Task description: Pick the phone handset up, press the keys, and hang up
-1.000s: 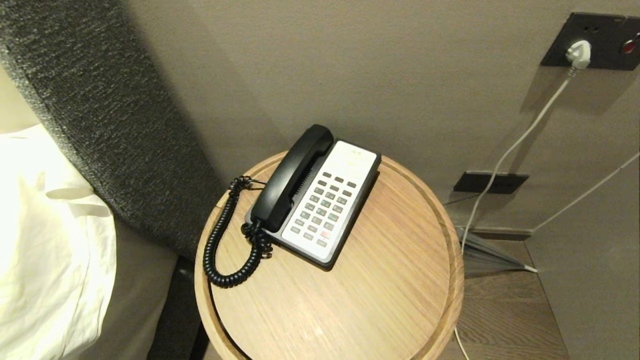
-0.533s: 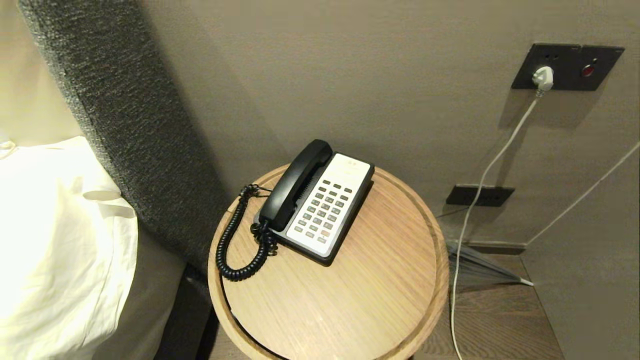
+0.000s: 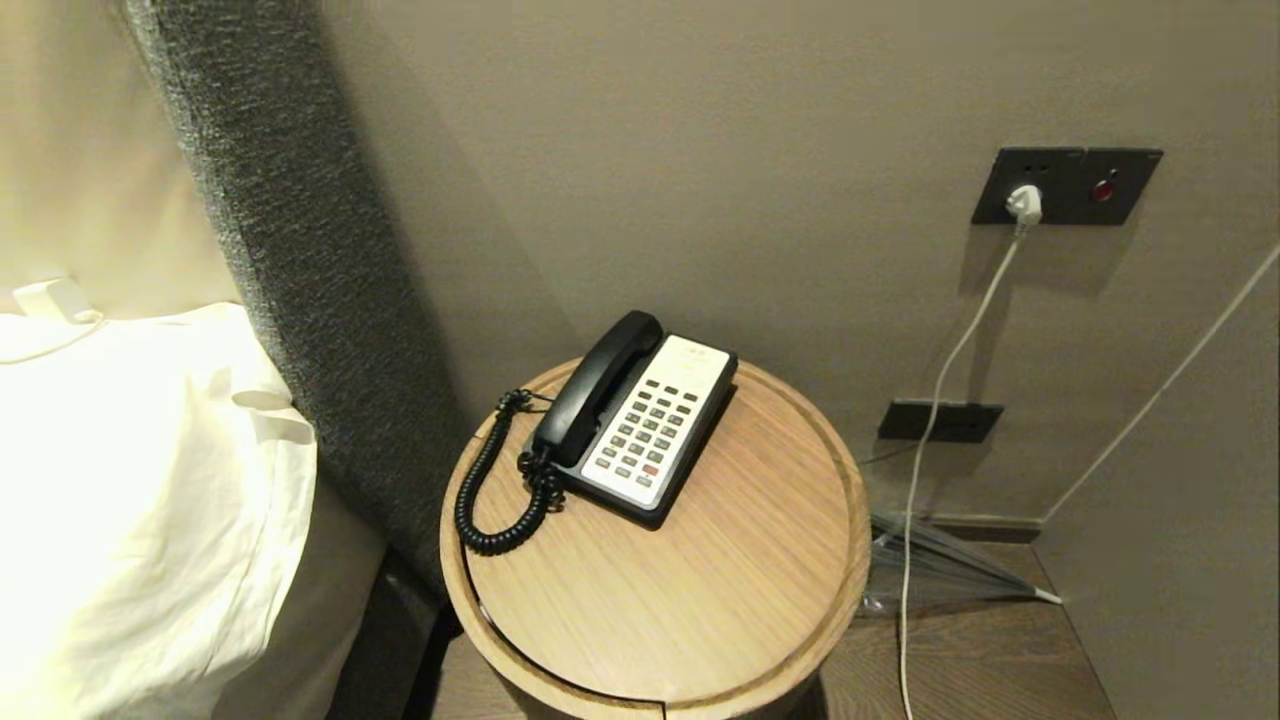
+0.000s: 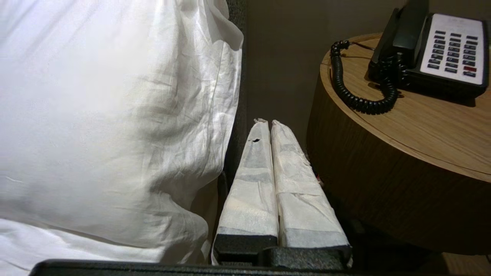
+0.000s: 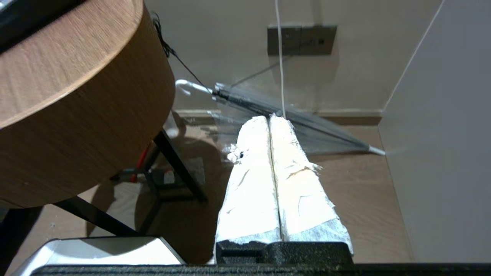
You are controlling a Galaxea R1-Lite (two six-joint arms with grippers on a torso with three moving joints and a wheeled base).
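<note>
The round wooden bedside table (image 3: 700, 600) carries the phone base (image 3: 655, 425) toward its back edge, and the phone handset (image 3: 595, 390) lies cradled along the base's left side, its coiled cord (image 3: 490, 490) looping out to the table's left edge. I judge the handset light, rigid and smooth, best taken across its slim middle, with the cord tugging back a little. No containers are here. My left gripper (image 4: 267, 124) hangs low beside the table, closed and empty; my right gripper (image 5: 269, 119) likewise, pressed together on nothing.
</note>
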